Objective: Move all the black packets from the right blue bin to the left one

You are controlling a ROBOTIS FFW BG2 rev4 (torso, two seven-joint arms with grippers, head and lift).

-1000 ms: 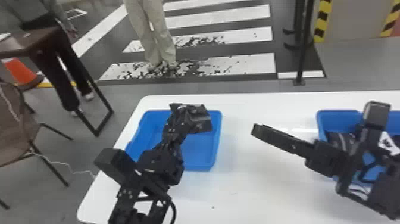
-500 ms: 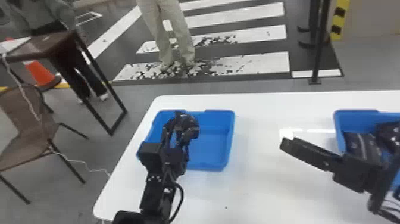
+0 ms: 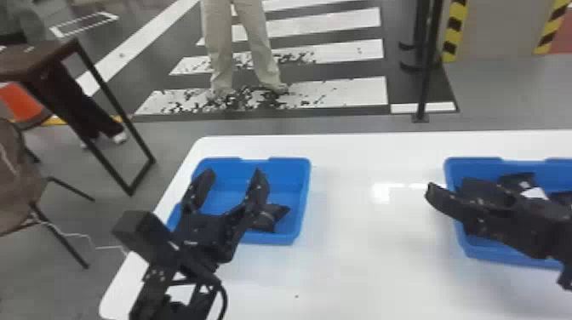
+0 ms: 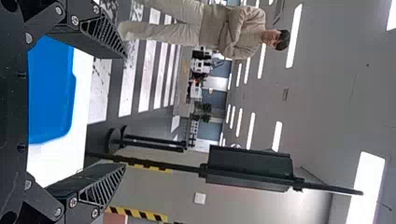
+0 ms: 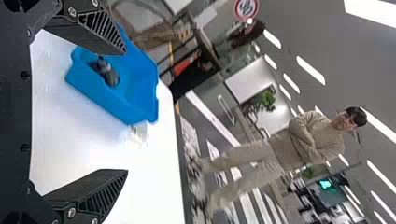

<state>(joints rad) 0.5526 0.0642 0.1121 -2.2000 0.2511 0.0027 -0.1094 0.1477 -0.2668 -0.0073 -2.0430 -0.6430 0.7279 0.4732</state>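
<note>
My left gripper (image 3: 232, 181) is open above the left blue bin (image 3: 304, 200), its two fingers apart. A black packet (image 3: 268, 217) lies in that bin, beside the right-hand finger. In the left wrist view the left gripper (image 4: 126, 110) has nothing between its fingers. My right gripper (image 3: 489, 208) is over the left part of the right blue bin (image 3: 472, 251), hiding much of its inside. Black packets (image 3: 517, 179) lie in there, near a white patch. The right wrist view shows the right gripper (image 5: 127, 112) open and empty, with the left blue bin (image 5: 135, 88) farther off.
Both bins stand on a white table (image 3: 366, 272), with a wide stretch of tabletop between them. The table's left edge runs close by the left bin. Beyond are a brown table (image 3: 38, 57), a chair (image 3: 17, 191) and a black post (image 3: 427, 64).
My left gripper has opened, and the packet it held lies in the left bin. My right gripper has moved right, from beside the right bin to over it. The head view has shifted somewhat.
</note>
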